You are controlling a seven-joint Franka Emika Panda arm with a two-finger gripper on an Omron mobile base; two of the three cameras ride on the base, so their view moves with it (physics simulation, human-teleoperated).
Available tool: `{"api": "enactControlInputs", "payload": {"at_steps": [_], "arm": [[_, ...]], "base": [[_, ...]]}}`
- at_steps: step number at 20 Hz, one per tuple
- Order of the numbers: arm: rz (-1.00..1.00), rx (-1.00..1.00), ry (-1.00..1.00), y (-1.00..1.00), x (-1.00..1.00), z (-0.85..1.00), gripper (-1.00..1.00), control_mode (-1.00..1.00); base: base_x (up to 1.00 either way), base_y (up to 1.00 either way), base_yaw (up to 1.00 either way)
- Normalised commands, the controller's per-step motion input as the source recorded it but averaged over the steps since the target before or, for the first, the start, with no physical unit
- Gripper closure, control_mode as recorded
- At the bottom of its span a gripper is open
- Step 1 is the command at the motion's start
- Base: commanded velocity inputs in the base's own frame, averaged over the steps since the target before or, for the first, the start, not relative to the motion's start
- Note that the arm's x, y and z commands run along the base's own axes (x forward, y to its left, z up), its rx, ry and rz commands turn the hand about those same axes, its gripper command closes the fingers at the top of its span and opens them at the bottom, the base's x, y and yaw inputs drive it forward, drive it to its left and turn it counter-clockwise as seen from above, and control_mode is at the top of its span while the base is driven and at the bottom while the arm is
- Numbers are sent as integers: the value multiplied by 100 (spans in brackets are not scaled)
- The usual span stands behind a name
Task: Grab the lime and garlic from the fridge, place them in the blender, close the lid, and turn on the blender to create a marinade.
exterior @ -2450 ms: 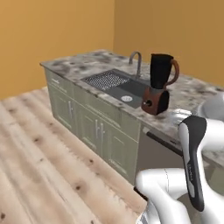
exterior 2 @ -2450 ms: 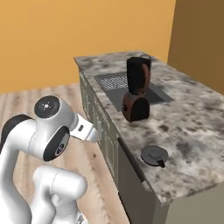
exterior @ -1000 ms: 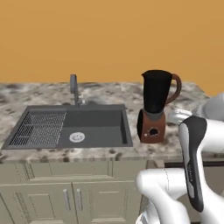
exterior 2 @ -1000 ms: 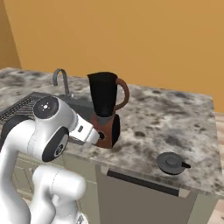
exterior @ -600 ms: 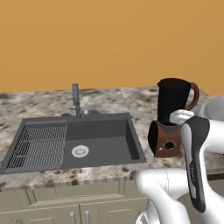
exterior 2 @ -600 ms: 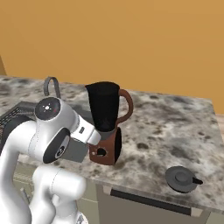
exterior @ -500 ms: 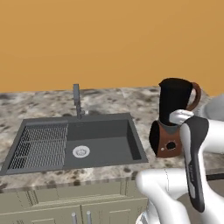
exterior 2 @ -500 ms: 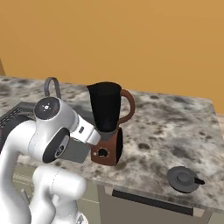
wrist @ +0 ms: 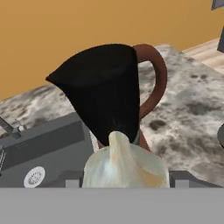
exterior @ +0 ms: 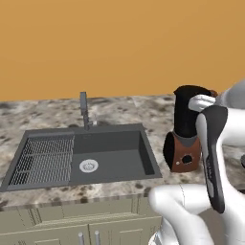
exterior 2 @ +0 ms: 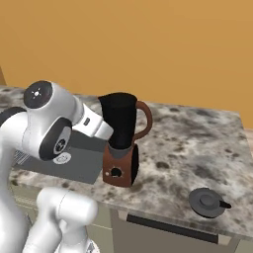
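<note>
The blender (exterior 2: 121, 143) stands upright on the speckled table (exterior 2: 197, 148), just right of the dark sink (exterior: 86, 155), its curved brown handle (wrist: 154, 78) turned to the right; its jar is open at the top; the lid (exterior 2: 207, 201) lies flat on the table, near the front edge and well right of the blender; in the hand view the fingers (wrist: 125, 173) hold a pale garlic bulb (wrist: 124, 164) just before the jar.

Count on the counter (exterior 2: 197, 148): one blender (exterior 2: 121, 141), one lid (exterior 2: 206, 202), one sink (exterior: 83, 155) with one faucet (exterior: 84, 111) and one drain grid (exterior: 43, 160). One garlic bulb (wrist: 124, 164) at the hand camera. Two cabinet door handles (exterior: 88, 238) below the sink.
</note>
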Motion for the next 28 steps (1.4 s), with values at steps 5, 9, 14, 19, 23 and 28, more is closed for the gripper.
{"api": "enactControlInputs", "payload": {"at_steps": [5, 9, 14, 19, 23, 28], "arm": [[-4, 0, -1, -17, 29, 84, 100, -100], [0, 1, 9, -6, 81, 11, 100, -100], [0, 0, 12, 0, 90, -20, 100, -100], [0, 0, 20, 0, 80, -37, 100, -100], [1, 0, 12, -10, 52, -61, 100, -100], [4, 0, 3, -29, 27, -46, 100, -100]], "base": [[0, 0, 0], [0, 0, 0], [0, 0, 0], [0, 0, 0], [0, 0, 0], [0, 0, 0]]}}
